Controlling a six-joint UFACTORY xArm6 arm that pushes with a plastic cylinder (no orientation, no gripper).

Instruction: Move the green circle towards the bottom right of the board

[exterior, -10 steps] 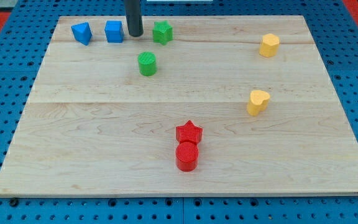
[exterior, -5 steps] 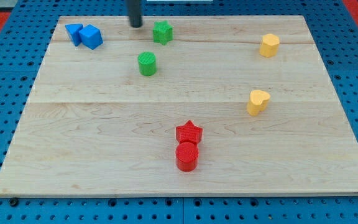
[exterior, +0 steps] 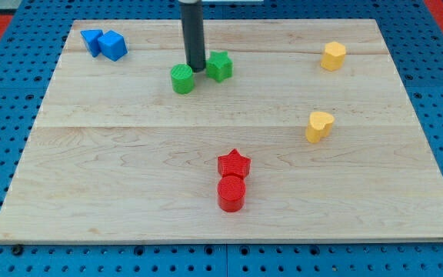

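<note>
The green circle (exterior: 181,78) sits on the wooden board (exterior: 129,154), left of centre in the upper part. My tip (exterior: 197,68) rests on the board just to the circle's upper right, between it and the green star (exterior: 220,66). The tip looks close to or touching both green blocks. The dark rod rises from the tip to the view's top edge.
Two blue blocks (exterior: 92,40) (exterior: 114,45) touch each other at the top left. A yellow block (exterior: 333,55) is at the top right, a yellow heart (exterior: 320,125) at the right. A red star (exterior: 234,163) touches a red circle (exterior: 231,193) at bottom centre.
My tip went up slightly towards the board's top, then came down and right between the green blocks. The green star slid down-right. The blue blocks were pushed left and now touch.
</note>
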